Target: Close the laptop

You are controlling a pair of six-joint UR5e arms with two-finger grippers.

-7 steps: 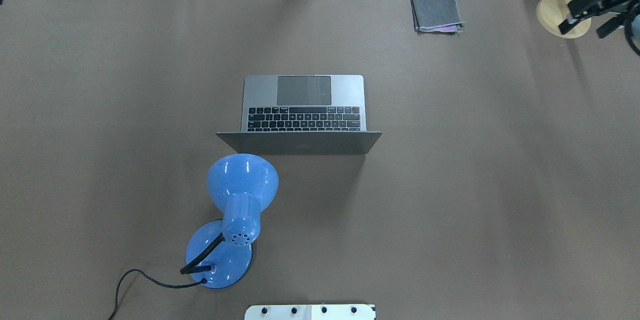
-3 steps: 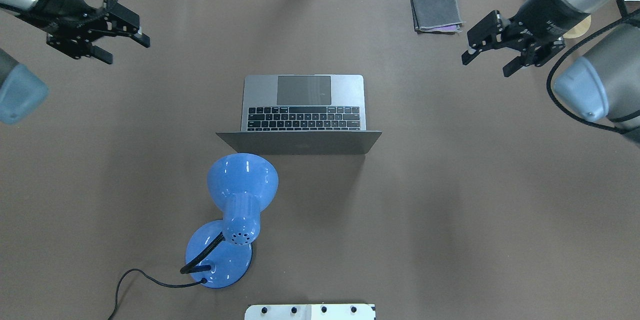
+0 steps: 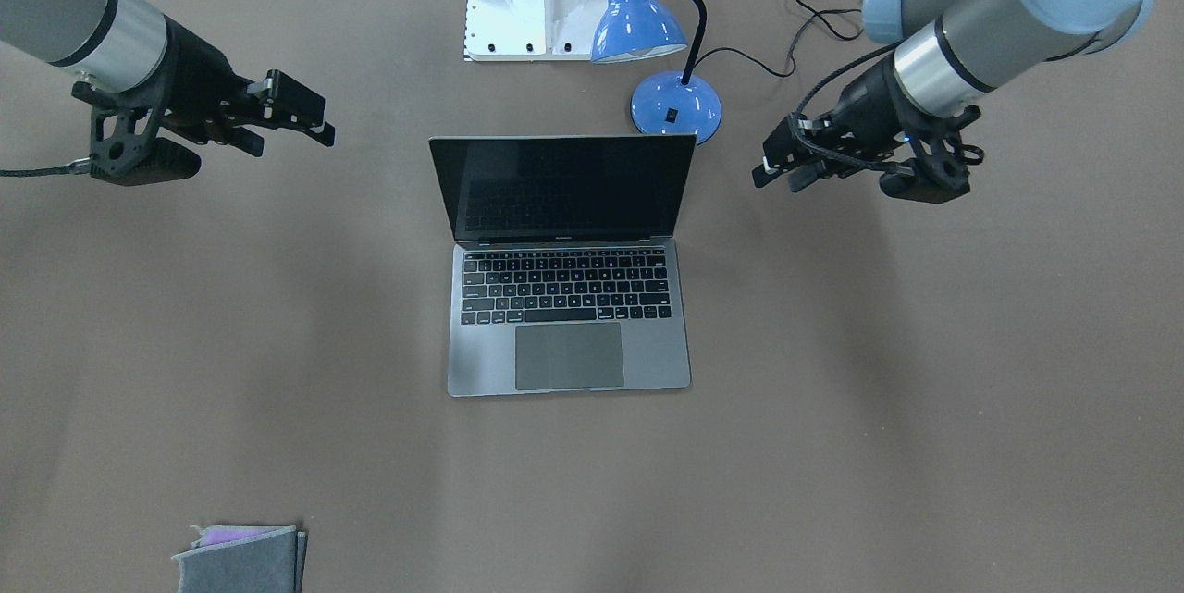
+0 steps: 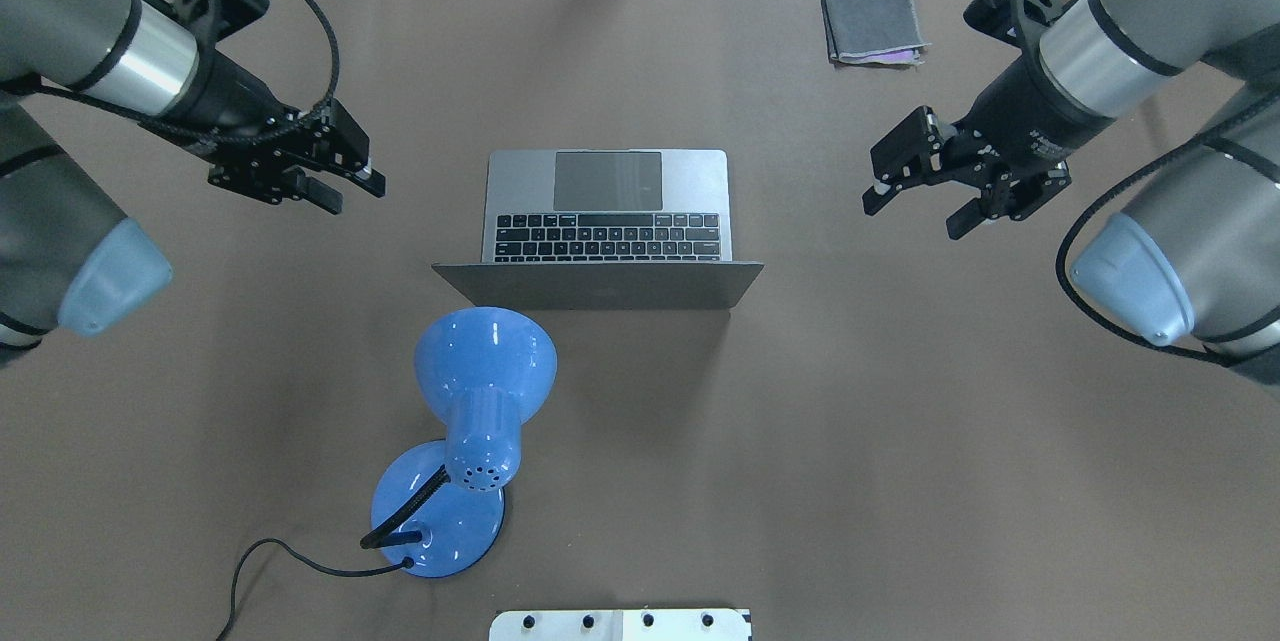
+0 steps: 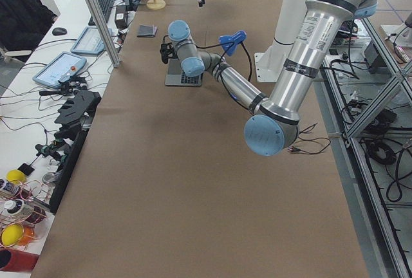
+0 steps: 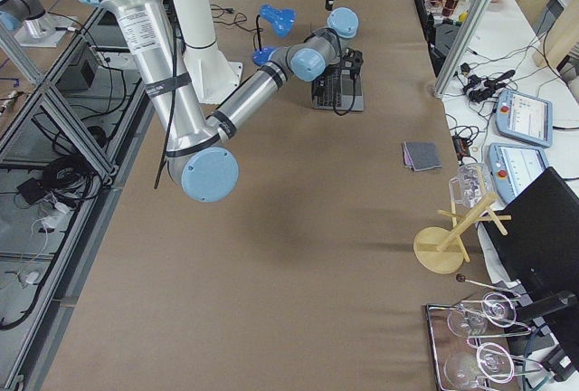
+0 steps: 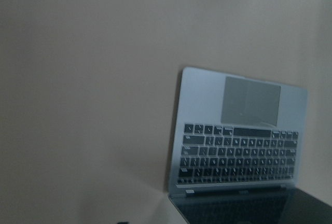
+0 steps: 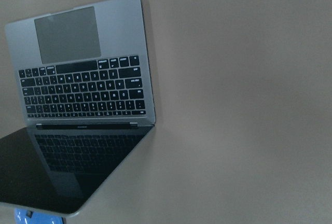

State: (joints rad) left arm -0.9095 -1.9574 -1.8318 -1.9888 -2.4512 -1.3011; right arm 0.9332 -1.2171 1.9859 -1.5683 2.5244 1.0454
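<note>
The laptop point(image 4: 607, 206) stands open in the middle of the table, its keyboard on the far side and its grey lid point(image 4: 598, 286) upright and facing me. Its dark screen shows in the front-facing view point(image 3: 564, 186). My left gripper point(image 4: 352, 193) is open and empty, left of the laptop and apart from it. My right gripper point(image 4: 912, 216) is open and empty, right of the laptop and apart from it. Both also show in the front-facing view, the left point(image 3: 775, 177) and the right point(image 3: 291, 142). Both wrist views show the laptop point(image 7: 238, 136) point(image 8: 83, 89) but no fingers.
A blue desk lamp point(image 4: 480, 391) stands just in front of the lid's left part, its cord point(image 4: 260, 561) trailing to the near edge. A grey felt pouch point(image 4: 873, 24) lies at the far right. A white mounting plate point(image 4: 620, 624) sits at the near edge.
Both arms have swung in from the table's far corners to either side of the laptop. Both grippers are starting to close. The laptop and lamp have not moved.
</note>
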